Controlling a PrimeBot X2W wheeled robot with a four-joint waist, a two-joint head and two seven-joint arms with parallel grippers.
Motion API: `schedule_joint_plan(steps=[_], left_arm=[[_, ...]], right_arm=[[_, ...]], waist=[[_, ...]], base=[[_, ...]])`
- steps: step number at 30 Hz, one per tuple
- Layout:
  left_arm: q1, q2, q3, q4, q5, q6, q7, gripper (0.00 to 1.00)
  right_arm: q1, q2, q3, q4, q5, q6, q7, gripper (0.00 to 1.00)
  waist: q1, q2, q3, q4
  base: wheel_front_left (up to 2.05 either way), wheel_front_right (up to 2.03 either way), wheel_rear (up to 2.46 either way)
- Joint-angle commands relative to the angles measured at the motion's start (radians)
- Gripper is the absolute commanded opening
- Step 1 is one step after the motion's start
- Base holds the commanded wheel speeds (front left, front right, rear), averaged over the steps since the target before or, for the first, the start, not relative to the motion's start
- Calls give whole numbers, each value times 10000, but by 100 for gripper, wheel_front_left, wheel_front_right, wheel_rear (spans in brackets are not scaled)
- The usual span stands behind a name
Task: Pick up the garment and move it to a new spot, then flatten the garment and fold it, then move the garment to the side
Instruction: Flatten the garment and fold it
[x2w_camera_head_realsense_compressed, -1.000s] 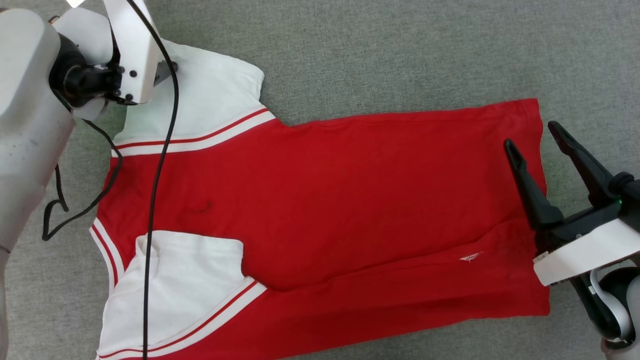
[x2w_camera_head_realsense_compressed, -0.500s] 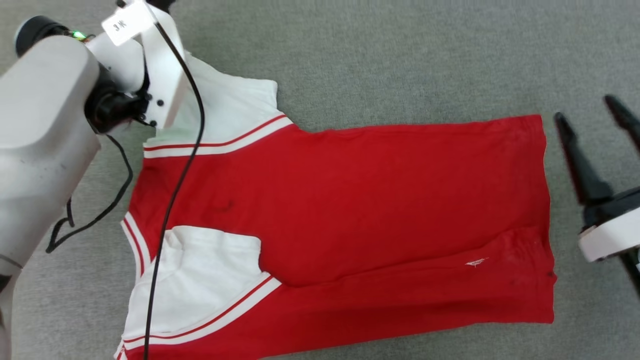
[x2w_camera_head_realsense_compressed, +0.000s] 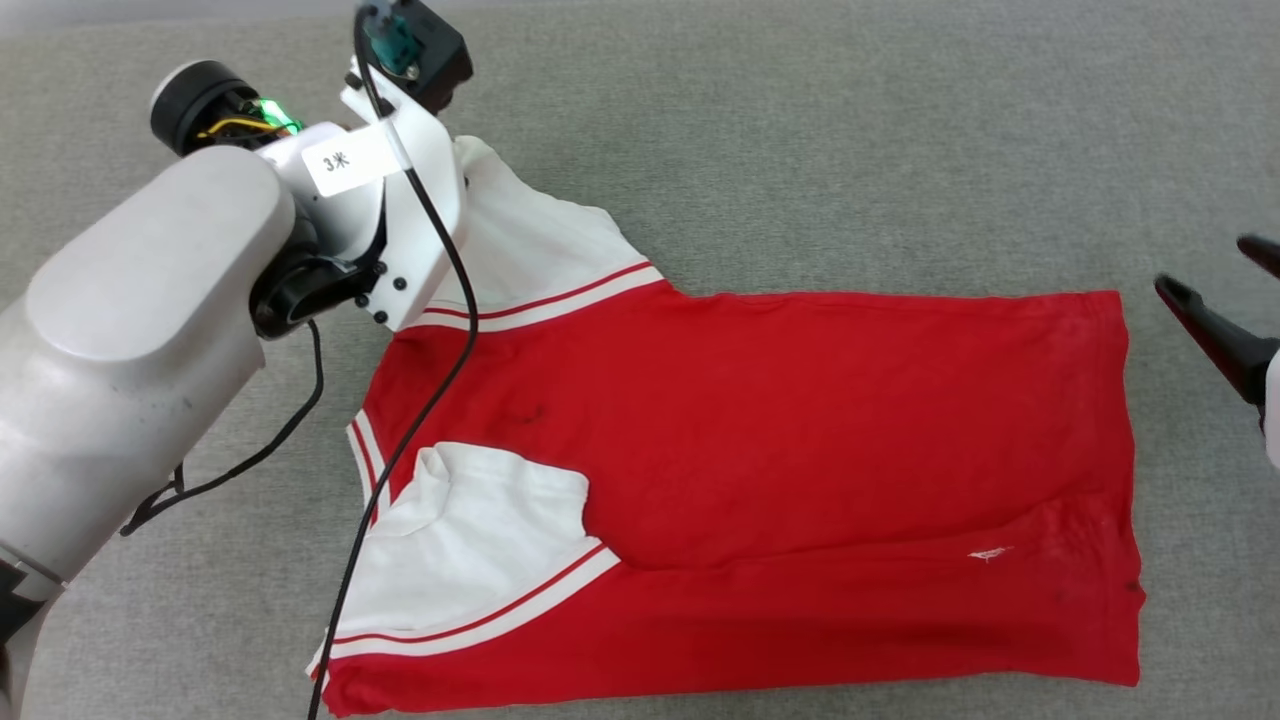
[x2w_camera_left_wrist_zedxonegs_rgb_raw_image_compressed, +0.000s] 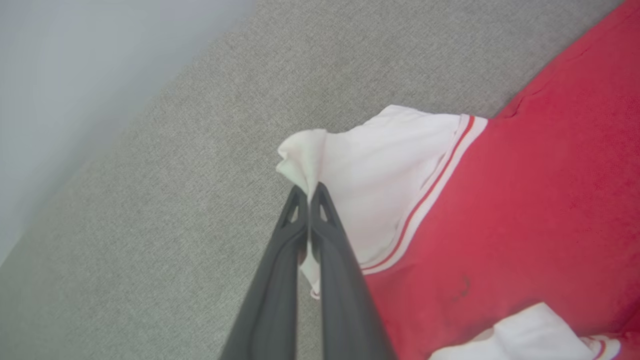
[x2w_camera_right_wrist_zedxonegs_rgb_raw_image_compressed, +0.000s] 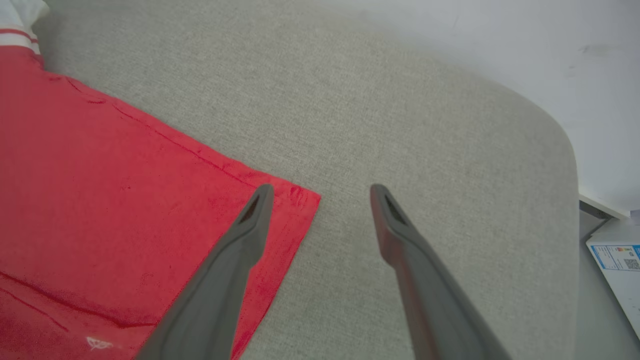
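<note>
spreading beneath the garment (x2w_camera_head_realsense_compressed: 800, 420), grey fabric surface (x2w_camera_head_realsense_compressed: 800, 150) has a rounded corner (x2w_camera_right_wrist_zedxonegs_rgb_raw_image_compressed: 560, 135).

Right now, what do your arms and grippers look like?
Rounded pale grey left arm, white wrist bracket with a small paper label, green light, loose black cable. The left gripper and right gripper: long dark grey tapered fingers with triangular tip cut-outs.

white label (x2w_camera_head_realsense_compressed: 338, 160) on left arm (x2w_camera_head_realsense_compressed: 150, 300), "3米"
</note>
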Motion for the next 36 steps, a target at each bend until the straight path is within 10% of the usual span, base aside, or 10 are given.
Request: schedule_joint_plan(steps=[1,11,27,28,29,36], left_arm=[[48,13,-50,-63,16,0,-82,0],[-448,-45,-350,-573,72,-1,-415,0],[-971,-164,-654,-534,26,0,-906,0],[-969,-142,-679,-512,8,-2,-945,0],[-959,-115,-705,-479,-4,-2,-965,0],[-657,110,-848,-312,-154,-1,-1326,0]], right_arm=[[-219,-180,169,171,210,-15,371,100],[-1658,-169,1302,2270,1051,-12,2453,100],[-2090,840,3591,4784,1265,17,1896,100],[-2129,848,3705,4785,1341,31,1720,41],[-2221,810,3776,4785,1361,31,1507,2],[-2859,290,4069,4876,1609,-11,154,0]], waist=[[0,0,-53,91],[0,0,276,487],[0,0,942,734],[0,0,936,719],[0,0,915,702],[0,0,471,570]], base=[[0,0,0],[0,0,0],[0,0,0],[0,0,0],[0,0,0],[0,0,0]])
